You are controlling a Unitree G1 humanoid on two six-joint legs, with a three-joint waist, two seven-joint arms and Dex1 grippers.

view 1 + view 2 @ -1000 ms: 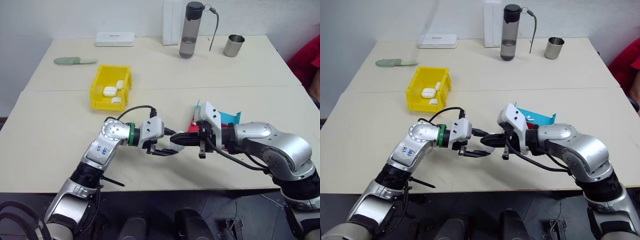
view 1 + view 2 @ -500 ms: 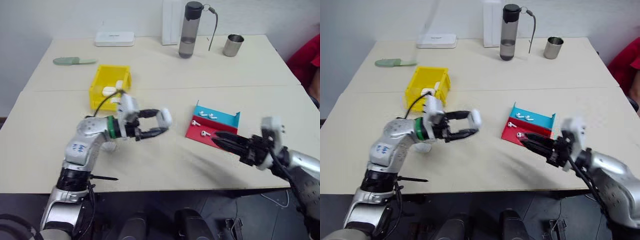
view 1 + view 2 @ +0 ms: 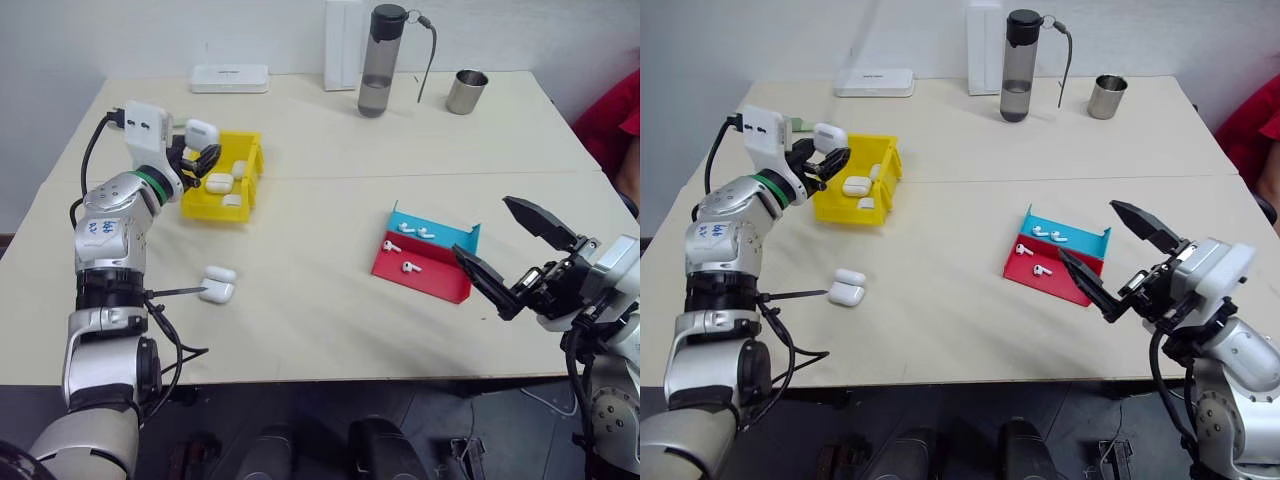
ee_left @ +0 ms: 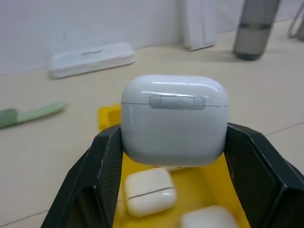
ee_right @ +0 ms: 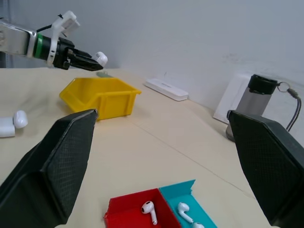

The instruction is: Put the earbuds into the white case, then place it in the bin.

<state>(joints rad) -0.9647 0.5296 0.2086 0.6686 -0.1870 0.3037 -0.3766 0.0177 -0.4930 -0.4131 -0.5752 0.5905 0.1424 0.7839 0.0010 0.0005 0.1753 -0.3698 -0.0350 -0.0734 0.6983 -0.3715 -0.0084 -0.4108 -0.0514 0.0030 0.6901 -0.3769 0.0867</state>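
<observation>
On the pale beige table (image 3: 330, 300), the small bright yellow plastic bin (image 3: 222, 176) is sitting at the far left with three white cases already lying inside. The left tool (image 3: 203, 150) is hovering at the bin's left rim, clamping the glossy white rounded case (image 3: 201, 132) with its lid closed, so the drop lies just rightward and down. The right tool (image 3: 508, 255) is standing wide apart and empty, well away by the red and blue tray (image 3: 428, 262) holding loose white earbuds (image 3: 408, 266).
</observation>
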